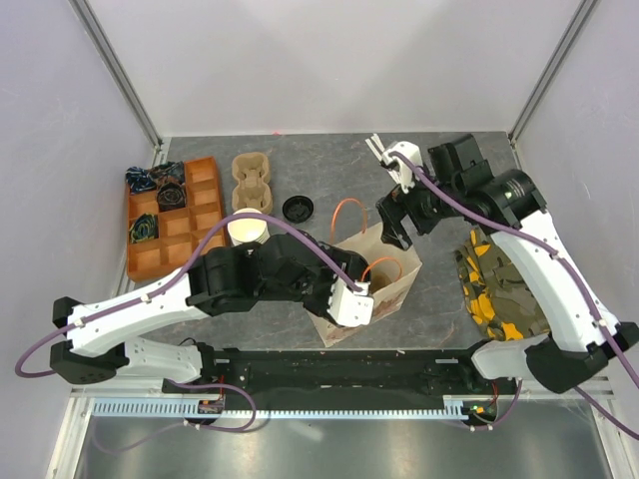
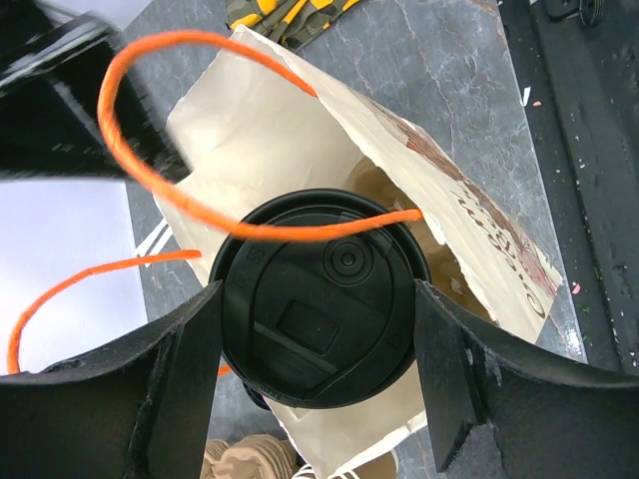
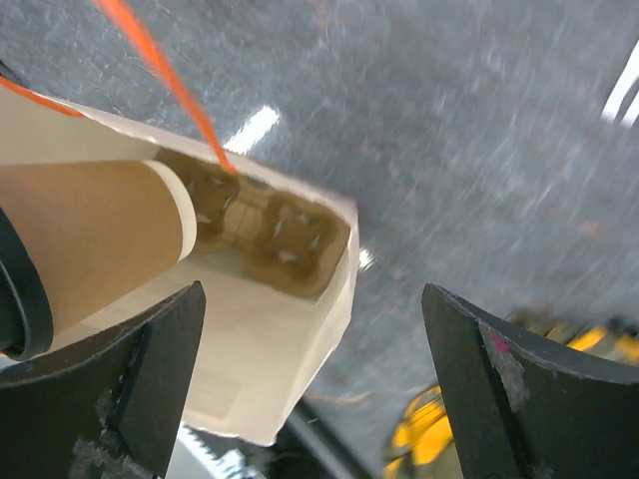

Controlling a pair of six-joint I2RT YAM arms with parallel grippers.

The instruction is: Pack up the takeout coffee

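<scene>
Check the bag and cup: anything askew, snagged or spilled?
One orange handle of the bag crosses over the lid of the cup that the left tool holds at the bag's mouth. It could snag as the cup goes down. No spill or tear shows.

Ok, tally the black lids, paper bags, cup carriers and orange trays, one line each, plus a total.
Black lids: 2 (one on the takeout coffee, one loose lid)
Paper bag: 1
Cup carriers: 2 (one on the table, one in the bag)
Orange tray: 1
Total: 6
</scene>
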